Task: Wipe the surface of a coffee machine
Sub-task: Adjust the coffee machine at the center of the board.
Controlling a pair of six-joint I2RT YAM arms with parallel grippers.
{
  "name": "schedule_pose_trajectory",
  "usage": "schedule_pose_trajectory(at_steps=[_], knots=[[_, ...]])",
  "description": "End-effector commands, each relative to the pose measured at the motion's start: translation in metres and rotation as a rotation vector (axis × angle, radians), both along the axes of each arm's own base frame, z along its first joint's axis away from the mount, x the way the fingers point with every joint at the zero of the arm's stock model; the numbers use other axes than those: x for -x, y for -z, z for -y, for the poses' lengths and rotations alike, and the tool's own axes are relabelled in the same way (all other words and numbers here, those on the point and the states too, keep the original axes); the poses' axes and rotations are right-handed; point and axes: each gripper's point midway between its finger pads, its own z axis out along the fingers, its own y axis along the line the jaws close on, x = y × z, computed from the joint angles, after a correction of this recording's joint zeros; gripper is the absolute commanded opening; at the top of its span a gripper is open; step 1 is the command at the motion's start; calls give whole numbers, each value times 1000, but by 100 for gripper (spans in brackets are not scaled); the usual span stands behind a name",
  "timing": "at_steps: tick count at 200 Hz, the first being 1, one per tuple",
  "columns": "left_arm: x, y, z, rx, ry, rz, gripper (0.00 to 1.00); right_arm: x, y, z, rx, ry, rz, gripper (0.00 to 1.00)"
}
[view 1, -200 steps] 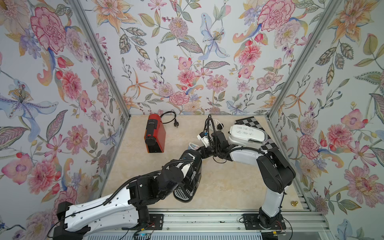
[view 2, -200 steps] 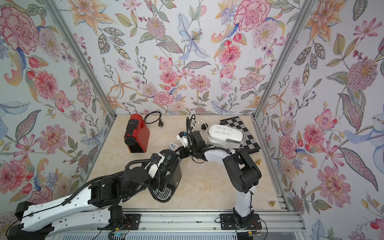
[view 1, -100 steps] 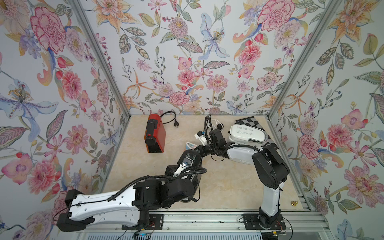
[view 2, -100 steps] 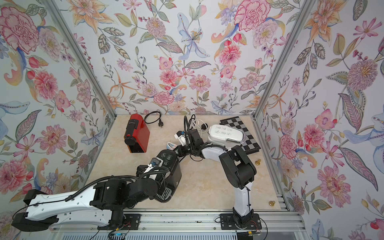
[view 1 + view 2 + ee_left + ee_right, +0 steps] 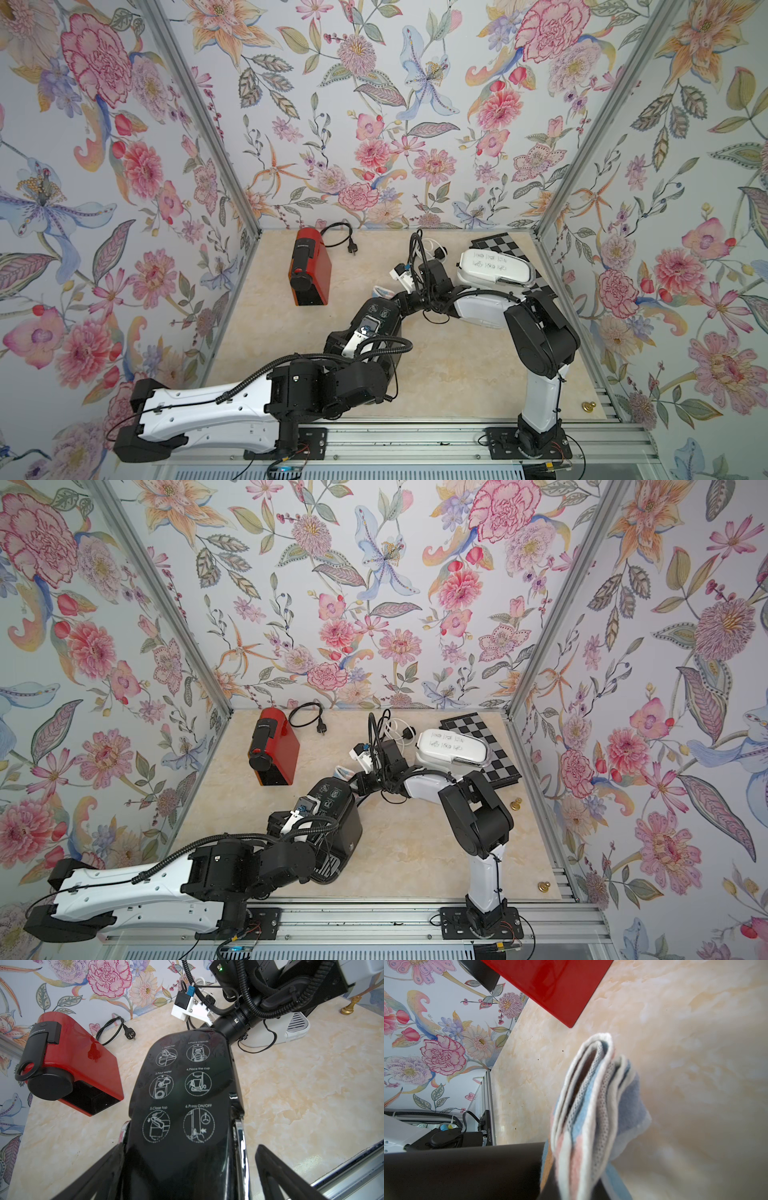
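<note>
A black coffee machine [image 5: 376, 316] [image 5: 332, 800] stands mid-table, with white instruction drawings on its glossy top [image 5: 187, 1088]. My left gripper [image 5: 187, 1176] is open and straddles its front. One finger [image 5: 280, 1172] stands clear of the side with table showing in the gap. The other finger lies close along the opposite side. My right gripper [image 5: 395, 297] [image 5: 577, 1184] is shut on a folded white, blue and pink striped cloth [image 5: 591, 1105] [image 5: 344, 773]. It holds the cloth at the machine's rear edge.
A red coffee machine [image 5: 309, 270] [image 5: 79, 1059] with a black power cord [image 5: 340, 237] stands at the back left. A white coffee machine [image 5: 494, 268] rests on a chessboard [image 5: 494, 754] at the back right. Gold chess pieces [image 5: 515, 804] [image 5: 587, 407] lie by the right wall.
My left arm has shifted slightly towards the front left, while its wrist stays over the black machine. The right gripper and its cloth have stayed about where they were.
</note>
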Motion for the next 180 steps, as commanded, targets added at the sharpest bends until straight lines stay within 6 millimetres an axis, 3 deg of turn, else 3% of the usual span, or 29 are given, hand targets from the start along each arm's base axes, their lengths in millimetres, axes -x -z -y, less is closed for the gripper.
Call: schedule_pose_trajectory(at_steps=[1, 58, 90, 95, 180], knots=[[1, 27, -4, -64, 20, -36, 99, 3, -23, 2, -49, -9, 43, 0], [-23, 33, -22, -86, -39, -7, 99, 18, -39, 6, -95, 16, 70, 0], [-30, 36, -20, -89, -29, -3, 99, 29, -37, 5, -97, 13, 65, 0], [-30, 37, -19, -94, -27, -2, 99, 41, -36, -4, -96, -15, 61, 0], [-32, 27, -20, -76, -6, 22, 99, 107, -34, -13, -109, -38, 29, 0]])
